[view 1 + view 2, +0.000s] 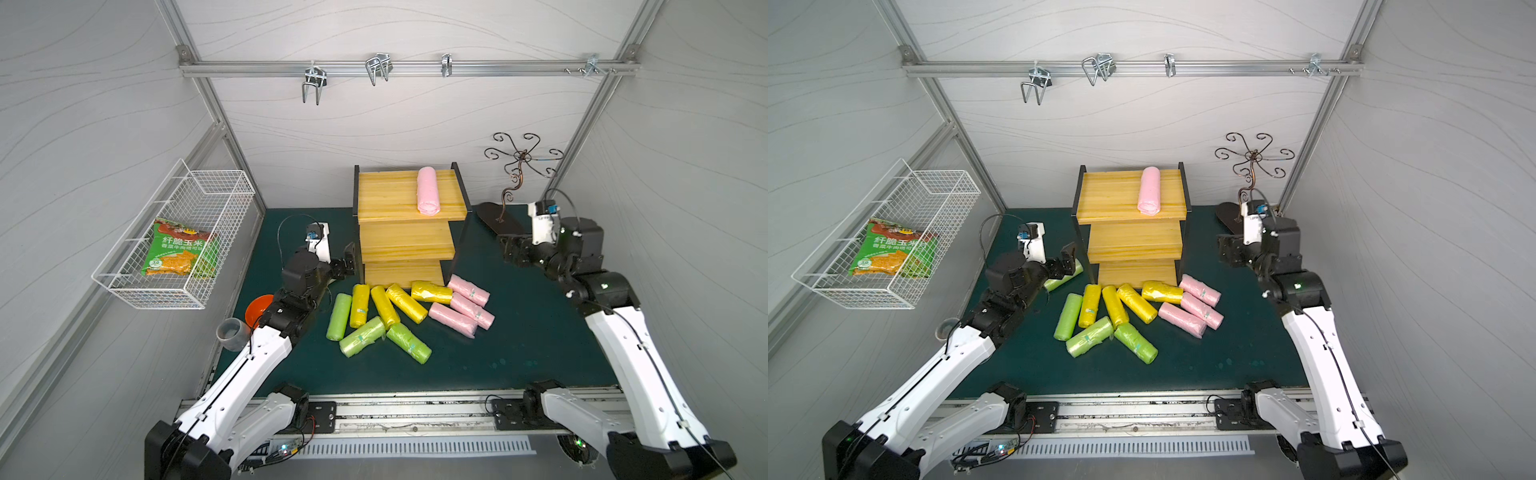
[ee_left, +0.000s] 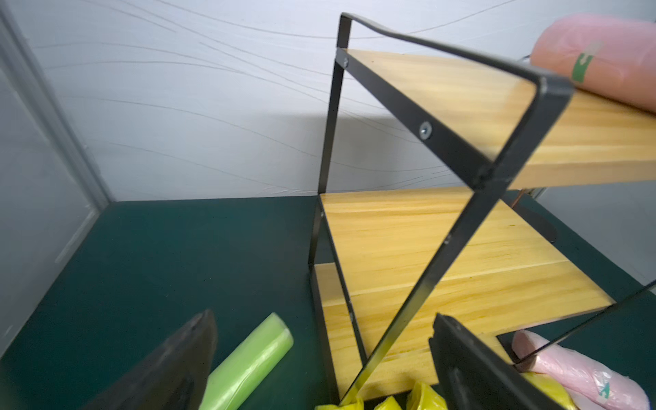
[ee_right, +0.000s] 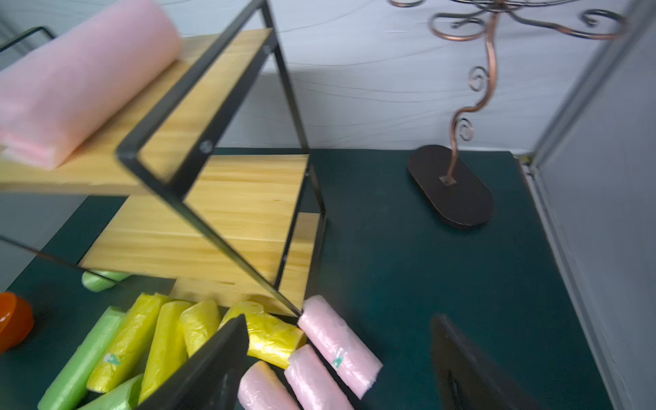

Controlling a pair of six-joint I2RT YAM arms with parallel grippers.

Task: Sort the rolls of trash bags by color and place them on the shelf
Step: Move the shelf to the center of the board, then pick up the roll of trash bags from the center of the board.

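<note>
left gripper (image 2: 321,316) and right gripper (image 3: 340,319) gape empty; pink roll (image 1: 428,195) lies atop shelf (image 1: 386,195).

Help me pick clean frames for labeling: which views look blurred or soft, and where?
Right wrist view: motion-smeared, worst on the pink roll atop the shelf. Left wrist view: the close black frame is soft, the boards behind it sharper. Both top views: crisp and evenly lit.

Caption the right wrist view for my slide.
One pink roll sits atop the shelf; the other rolls lie on the green mat.
</note>
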